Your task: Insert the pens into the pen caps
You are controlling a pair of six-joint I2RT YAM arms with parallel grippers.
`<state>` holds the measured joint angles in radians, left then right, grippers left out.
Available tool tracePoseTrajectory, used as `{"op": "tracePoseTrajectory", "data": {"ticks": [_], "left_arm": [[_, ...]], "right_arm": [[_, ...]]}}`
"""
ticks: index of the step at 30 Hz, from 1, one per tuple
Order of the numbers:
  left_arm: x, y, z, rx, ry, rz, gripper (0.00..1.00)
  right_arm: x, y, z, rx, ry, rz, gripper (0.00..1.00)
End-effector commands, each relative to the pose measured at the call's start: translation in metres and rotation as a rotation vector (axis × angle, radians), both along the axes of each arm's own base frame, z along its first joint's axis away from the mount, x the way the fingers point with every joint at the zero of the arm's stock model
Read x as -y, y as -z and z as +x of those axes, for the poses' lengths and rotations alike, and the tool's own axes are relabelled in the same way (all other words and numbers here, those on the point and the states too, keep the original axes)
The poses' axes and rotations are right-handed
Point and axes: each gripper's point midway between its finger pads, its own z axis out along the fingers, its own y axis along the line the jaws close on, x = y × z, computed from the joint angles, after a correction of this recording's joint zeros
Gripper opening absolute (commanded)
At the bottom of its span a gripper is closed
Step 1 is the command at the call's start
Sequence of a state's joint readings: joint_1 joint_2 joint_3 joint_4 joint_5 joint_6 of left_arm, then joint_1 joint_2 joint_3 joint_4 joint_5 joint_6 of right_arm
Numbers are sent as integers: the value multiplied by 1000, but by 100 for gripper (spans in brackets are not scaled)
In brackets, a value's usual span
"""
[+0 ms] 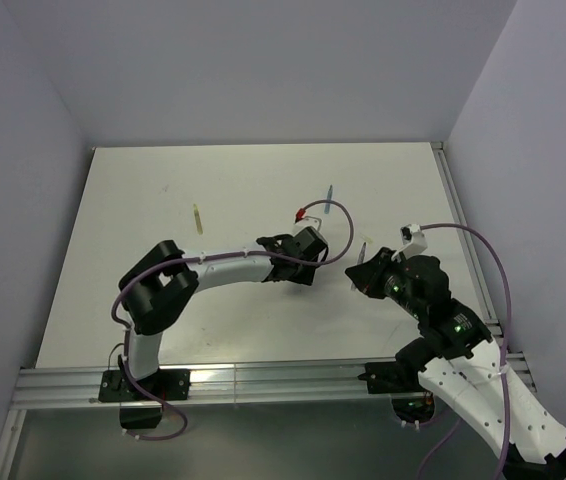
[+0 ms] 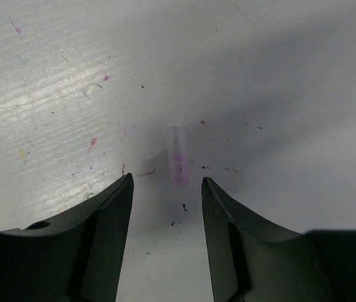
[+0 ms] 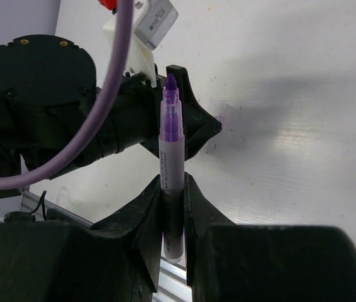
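My left gripper [image 1: 301, 270] [image 2: 167, 185] is open and points down at the table. A pale pen cap [image 2: 178, 165] with a purple tint lies just ahead of its fingertips, not touched. My right gripper [image 1: 363, 268] [image 3: 172, 184] is shut on the grey-purple pen [image 3: 171, 135] [image 1: 364, 249], tip pointing away from the wrist, toward the left gripper [image 3: 187, 119]. The same cap [image 3: 225, 113] shows beside that gripper's finger. The yellow pen [image 1: 197, 217] lies at the far left and the blue pen [image 1: 329, 200] at the far middle. Another cap, pale yellow, is in view.
The white table [image 1: 243, 190] has an aluminium rail [image 1: 263, 385] along its near edge and another [image 1: 455, 220] along the right side. Purple cables loop over both wrists, with a red connector [image 1: 299, 213] near the blue pen. Grey walls enclose the table.
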<state>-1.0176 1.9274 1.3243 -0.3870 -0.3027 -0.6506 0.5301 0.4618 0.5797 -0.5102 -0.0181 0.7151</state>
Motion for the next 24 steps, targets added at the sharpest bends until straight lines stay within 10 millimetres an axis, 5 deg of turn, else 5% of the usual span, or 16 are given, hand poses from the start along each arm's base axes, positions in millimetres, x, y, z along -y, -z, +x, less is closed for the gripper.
{"op": "tracePoseTrajectory", "data": {"ticks": [1, 24], "left_arm": [[11, -10, 14, 57, 19, 0, 53], [12, 17, 19, 16, 48, 116, 43]], "right_arm": [[5, -3, 0, 15, 14, -12, 0], [7, 1, -2, 20, 11, -17, 0]]}}
